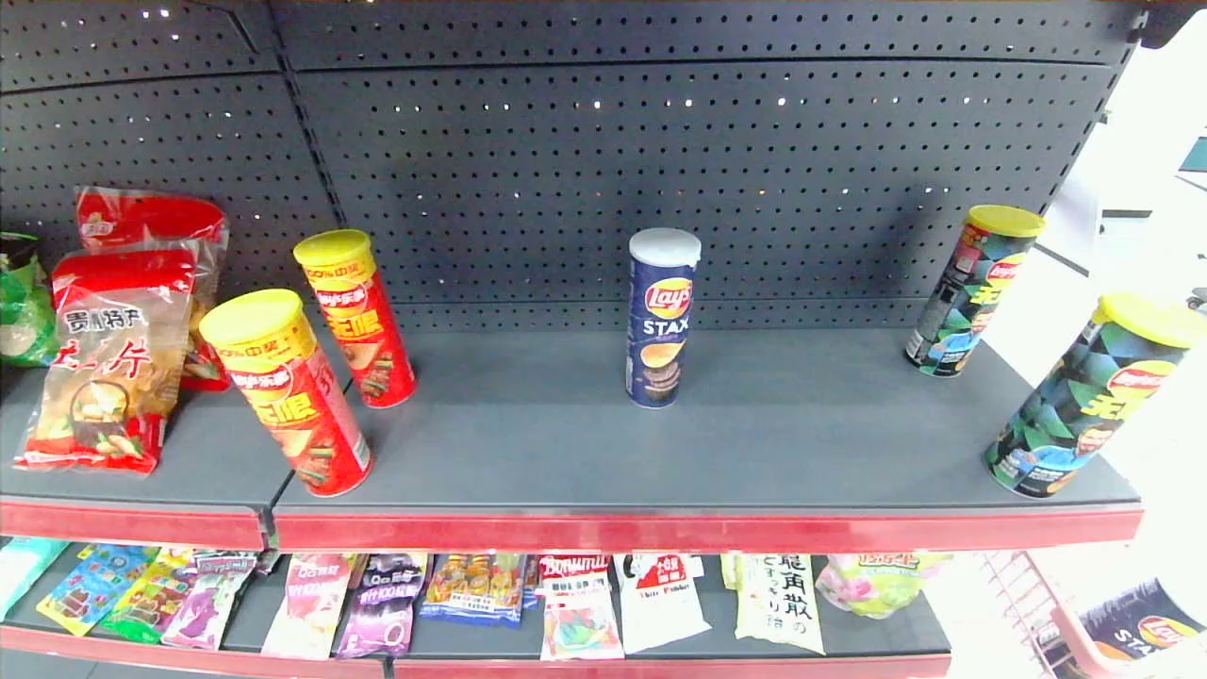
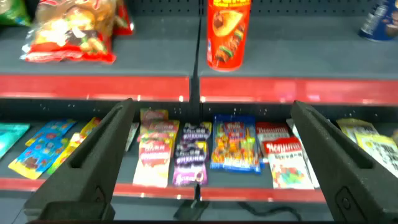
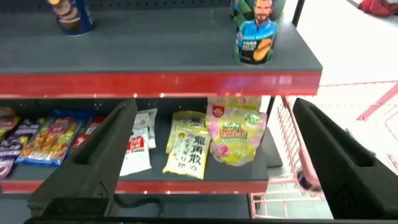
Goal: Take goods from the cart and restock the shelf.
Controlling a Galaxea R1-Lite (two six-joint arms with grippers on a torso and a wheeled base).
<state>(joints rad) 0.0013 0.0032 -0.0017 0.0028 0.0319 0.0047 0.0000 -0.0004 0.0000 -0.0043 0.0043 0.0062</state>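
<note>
Grey shelf [image 1: 754,443] with red edging, backed by pegboard [image 1: 660,170].

Black left hand [image 2: 213,106], black right hand [image 3: 216,104]

I count five chip cans standing on the upper shelf [image 1: 528,443]. Two are red with yellow lids: front red can [image 1: 288,396], rear red can [image 1: 358,321]. One blue can [image 1: 660,321] has a white lid. Two are dark patterned with yellow lids: rear patterned can [image 1: 971,292], front patterned can [image 1: 1084,405]. Two red snack bags: front red bag [image 1: 104,368], rear red bag [image 1: 151,222]. One green bag [image 1: 19,311]. Lower shelf [image 1: 886,637]: roughly a dozen flat packets [image 1: 773,604], I can't get an exact count. One cart can [image 1: 1141,627] in the pink cart [image 1: 1064,630].
</note>
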